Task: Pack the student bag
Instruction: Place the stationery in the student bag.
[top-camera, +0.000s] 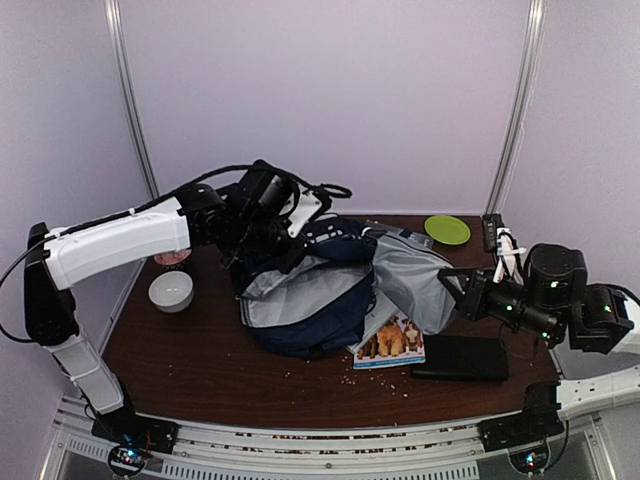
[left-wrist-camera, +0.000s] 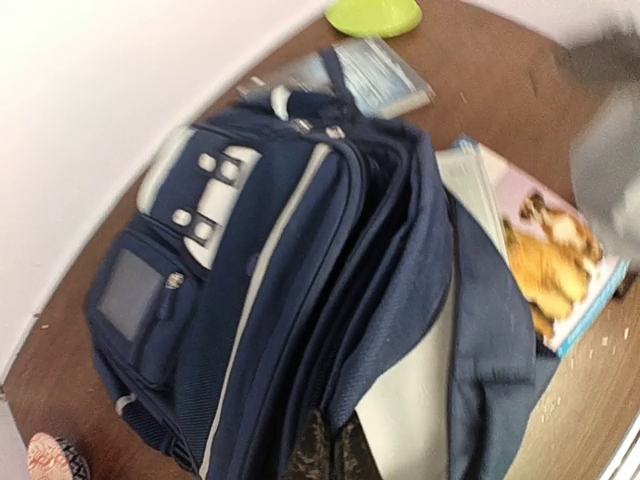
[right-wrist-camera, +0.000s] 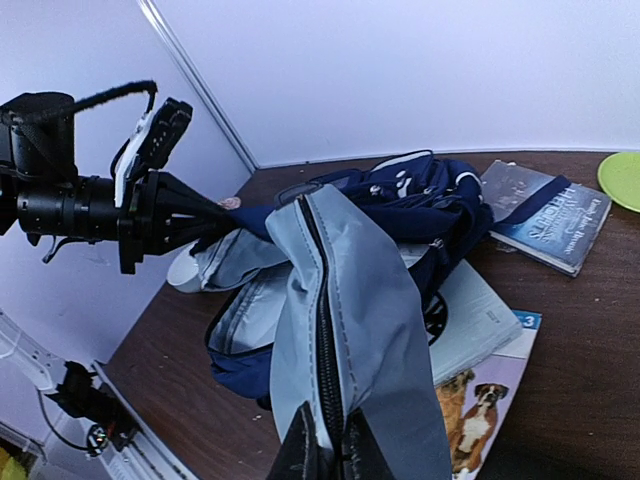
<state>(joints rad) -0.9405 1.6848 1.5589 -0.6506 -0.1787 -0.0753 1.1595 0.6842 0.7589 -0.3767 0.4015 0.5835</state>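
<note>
Pale lilac walls close off a dark wooden table. The student bag lies slumped at its middle, mouth open and grey lining showing. To do this step well, both arms should draw the mouth taut and apart without dragging the bag off the dog book partly tucked beneath it. From the side, the left arm reaches in and down, and the left gripper is pinched on the far rim, probably navy fabric, though that wrist view is blurred. The right gripper is clamped on the grey flap's zip edge, wrist roughly level.
</note>
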